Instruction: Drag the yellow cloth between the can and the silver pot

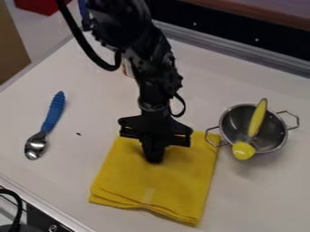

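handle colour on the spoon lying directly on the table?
Blue handle, seen best in the camera view.

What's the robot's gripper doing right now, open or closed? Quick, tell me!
Gripper: looks closed, tip down at the yellow cloth; I can't tell if it's pinching any.

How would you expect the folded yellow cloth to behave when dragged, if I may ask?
The yellow cloth will probably flex or bunch, being fabric folded in layers. Those layers may also shift apart, since their near edges already look slightly offset.
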Controlling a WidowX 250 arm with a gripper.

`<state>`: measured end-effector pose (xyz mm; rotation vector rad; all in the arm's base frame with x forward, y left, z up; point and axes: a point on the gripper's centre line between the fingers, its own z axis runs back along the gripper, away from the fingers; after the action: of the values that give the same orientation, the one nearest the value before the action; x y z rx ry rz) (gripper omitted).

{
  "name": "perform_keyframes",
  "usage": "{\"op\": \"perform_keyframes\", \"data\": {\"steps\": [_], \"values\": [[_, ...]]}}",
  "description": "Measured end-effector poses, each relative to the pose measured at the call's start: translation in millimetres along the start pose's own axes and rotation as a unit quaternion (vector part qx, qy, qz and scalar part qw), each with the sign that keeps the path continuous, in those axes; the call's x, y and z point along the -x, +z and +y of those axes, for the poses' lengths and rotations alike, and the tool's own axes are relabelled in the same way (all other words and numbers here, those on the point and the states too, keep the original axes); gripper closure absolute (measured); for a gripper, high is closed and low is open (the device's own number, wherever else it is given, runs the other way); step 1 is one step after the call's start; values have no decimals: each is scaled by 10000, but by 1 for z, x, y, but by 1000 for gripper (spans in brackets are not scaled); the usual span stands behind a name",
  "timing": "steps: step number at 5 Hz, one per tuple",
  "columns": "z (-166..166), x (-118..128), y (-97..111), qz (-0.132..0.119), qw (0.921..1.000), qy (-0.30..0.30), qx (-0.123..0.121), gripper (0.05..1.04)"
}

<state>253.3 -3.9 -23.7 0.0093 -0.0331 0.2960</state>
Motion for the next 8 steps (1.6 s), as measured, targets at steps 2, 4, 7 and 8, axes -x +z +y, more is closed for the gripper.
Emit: {"op": "perform_keyframes", "data": {"steps": [2, 4, 7, 8], "values": [[17, -18, -2, -180, 9998, -79, -62, 1031], [27, -62, -2, -509, 9978, -423, 106, 1031], [4, -106, -2, -880, 9917, -727, 588, 1031], [-7, -126, -2, -979, 9901, -765, 647, 1031]]}}
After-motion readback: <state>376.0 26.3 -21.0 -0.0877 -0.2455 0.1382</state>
